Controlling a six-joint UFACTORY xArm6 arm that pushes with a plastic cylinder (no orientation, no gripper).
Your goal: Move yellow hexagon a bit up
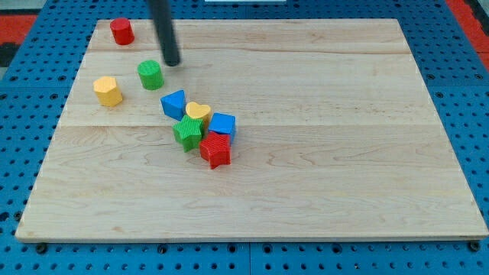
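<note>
Seemingly unlabelled, yellow hexagon (108, 91) sits left of my tip (173, 63).

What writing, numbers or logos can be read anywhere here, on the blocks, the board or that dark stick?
None: no text, number or sign shows in this view.
Blocks: plain colours, ribbed sides, no marks, e.g. yellow hexagon, green cylinder, red star.
Board: bare wood grain only.
My tip: plain dark rod, unlabelled, just up and right of the green cylinder.
Blue pegboard around it: holes only.
</note>
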